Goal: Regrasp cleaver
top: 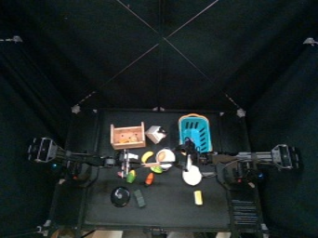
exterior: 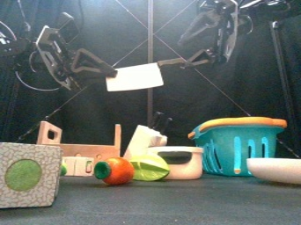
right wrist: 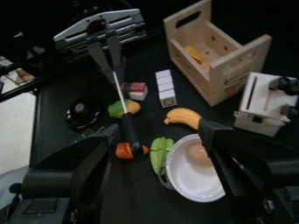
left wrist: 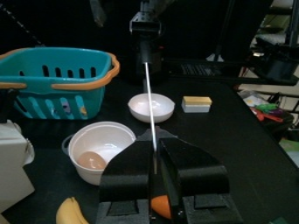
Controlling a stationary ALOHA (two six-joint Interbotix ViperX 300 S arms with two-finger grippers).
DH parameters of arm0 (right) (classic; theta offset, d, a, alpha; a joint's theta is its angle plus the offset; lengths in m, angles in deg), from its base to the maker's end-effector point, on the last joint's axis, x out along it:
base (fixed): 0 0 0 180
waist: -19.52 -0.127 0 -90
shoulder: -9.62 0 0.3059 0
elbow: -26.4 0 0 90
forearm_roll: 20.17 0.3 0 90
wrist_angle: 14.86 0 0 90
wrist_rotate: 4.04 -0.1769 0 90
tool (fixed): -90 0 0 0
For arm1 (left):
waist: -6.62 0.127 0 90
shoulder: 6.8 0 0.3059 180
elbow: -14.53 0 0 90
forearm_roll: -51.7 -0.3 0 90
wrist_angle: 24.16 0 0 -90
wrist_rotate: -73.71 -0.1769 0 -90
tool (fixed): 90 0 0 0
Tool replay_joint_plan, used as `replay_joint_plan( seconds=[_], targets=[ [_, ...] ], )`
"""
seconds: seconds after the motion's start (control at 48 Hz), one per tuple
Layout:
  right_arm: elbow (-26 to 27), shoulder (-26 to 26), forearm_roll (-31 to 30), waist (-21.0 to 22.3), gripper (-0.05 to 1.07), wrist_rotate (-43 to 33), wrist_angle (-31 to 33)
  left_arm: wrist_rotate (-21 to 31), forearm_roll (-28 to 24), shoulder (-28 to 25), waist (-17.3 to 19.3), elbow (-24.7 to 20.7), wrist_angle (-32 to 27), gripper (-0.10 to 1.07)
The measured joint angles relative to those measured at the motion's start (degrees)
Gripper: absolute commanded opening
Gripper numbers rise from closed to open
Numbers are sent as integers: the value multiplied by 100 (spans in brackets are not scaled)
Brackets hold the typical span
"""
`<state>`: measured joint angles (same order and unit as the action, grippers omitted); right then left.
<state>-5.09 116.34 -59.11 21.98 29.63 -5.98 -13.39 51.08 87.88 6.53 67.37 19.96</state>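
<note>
The cleaver (exterior: 136,77) hangs in the air above the table, its whitish blade broadside to the front view. My left gripper (left wrist: 158,145) is shut on the blade, which shows edge-on as a thin white line (left wrist: 149,96) in the left wrist view. My right gripper (right wrist: 152,136) is wide open. Its jaws stand on either side of the cleaver's dark handle end (right wrist: 128,131), without touching it. The front view shows the left gripper (exterior: 106,68) at the blade's left and the right gripper (exterior: 186,59) at the handle side.
Below the cleaver stand a blue basket (exterior: 241,145), a wooden crate (exterior: 70,145), a white bowl (left wrist: 100,144) holding an egg, a smaller bowl (left wrist: 152,108) and a yellow block (left wrist: 197,103). Toy foods (exterior: 114,171) and a grey block (exterior: 30,176) lie near the front edge.
</note>
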Motion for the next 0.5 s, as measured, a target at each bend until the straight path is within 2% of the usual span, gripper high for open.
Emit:
replay_joint_plan(
  seconds=[0.167, 0.375, 0.5],
  targets=[
    [220, -149, 141, -396, 101, 18, 817, -18, -62, 0, 0, 0, -272, 45],
    [457, -527, 193, -1072, 101, 18, 1731, -18, -536, 0, -26, 0, -571, 45],
    [642, -633, 360, -1151, 100, 35, 2127, -18, -729, 0, -97, 0, -721, 45]
  ],
)
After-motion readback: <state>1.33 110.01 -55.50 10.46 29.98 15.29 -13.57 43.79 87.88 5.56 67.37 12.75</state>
